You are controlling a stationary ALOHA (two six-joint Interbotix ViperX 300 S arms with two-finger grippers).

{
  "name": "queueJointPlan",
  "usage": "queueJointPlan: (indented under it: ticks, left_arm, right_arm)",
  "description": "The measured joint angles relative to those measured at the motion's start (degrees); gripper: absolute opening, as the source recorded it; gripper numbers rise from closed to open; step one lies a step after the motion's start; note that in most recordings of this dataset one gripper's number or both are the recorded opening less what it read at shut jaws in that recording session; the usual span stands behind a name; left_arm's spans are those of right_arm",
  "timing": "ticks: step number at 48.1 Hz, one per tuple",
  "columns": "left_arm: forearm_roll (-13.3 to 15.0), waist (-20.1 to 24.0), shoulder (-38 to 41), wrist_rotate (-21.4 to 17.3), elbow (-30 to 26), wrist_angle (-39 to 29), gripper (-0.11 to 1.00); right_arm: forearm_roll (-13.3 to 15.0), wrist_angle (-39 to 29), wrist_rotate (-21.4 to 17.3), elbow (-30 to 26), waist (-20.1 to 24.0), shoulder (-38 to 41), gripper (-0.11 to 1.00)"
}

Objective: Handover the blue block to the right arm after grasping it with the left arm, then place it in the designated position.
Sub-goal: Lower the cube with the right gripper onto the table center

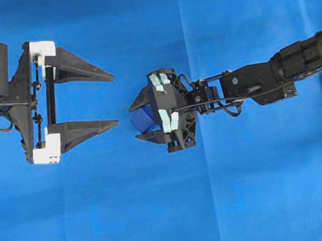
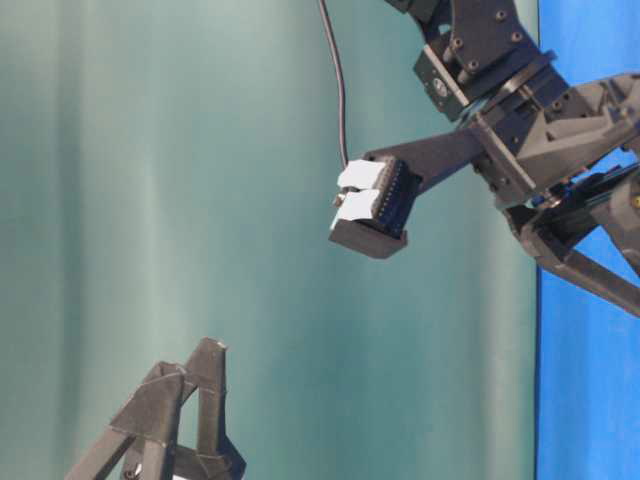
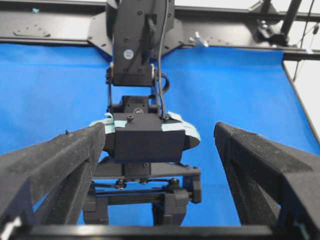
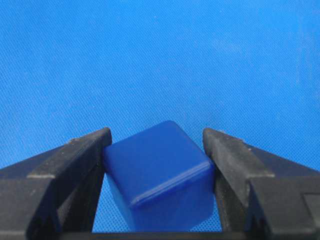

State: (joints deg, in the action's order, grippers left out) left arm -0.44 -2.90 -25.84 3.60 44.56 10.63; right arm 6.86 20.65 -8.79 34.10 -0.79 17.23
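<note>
The block [image 4: 160,175] sits between the two fingers of the right gripper [image 1: 143,122]. The fingers press on it from both sides, so the right gripper is clamped on the block. The block is tipped, with one edge facing the wrist camera, not sitting flat.

From above, the block pokes out at the tip of the right gripper, near the middle of the blue cloth [image 1: 165,219]. The right gripper points toward the left side of that view.

The left gripper [image 1: 111,100] is off to the left. Its two long black fingers stand wide apart, and nothing is between them. It is well above the block and does not touch it.

So the handover looks done. The right arm has the block now, and it is the one that must do the next part.

What is left is to put the block down. The cloth lies right under the block, straight below the fingers. No mark shows where the spot is. I cannot tell how high the block is above the cloth.
</note>
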Motion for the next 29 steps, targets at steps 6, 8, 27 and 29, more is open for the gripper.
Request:
queueJointPlan:
  ticks: [6,8,27,29]
  left_arm:
    - [-0.09,-0.09,0.0,0.0,0.0,0.0,0.93]
    - [0.0,0.0,0.0,0.0,0.0,0.09,0.93]
    - [-0.09,0.0,0.0,0.0,0.0,0.09,0.93]
    - [0.0,0.0,0.0,0.0,0.0,0.09,0.93]
  right_arm:
    - [0.0,0.0,0.0,0.0,0.09,0.09,0.47]
    - [0.0,0.0,0.0,0.0,0.09,0.0,0.47]
    - [-0.26,-1.05,-0.09,0.0,0.0,0.09,0.47]
    - [-0.26,-1.41,-0.09,0.0,0.09,0.09,0.47]
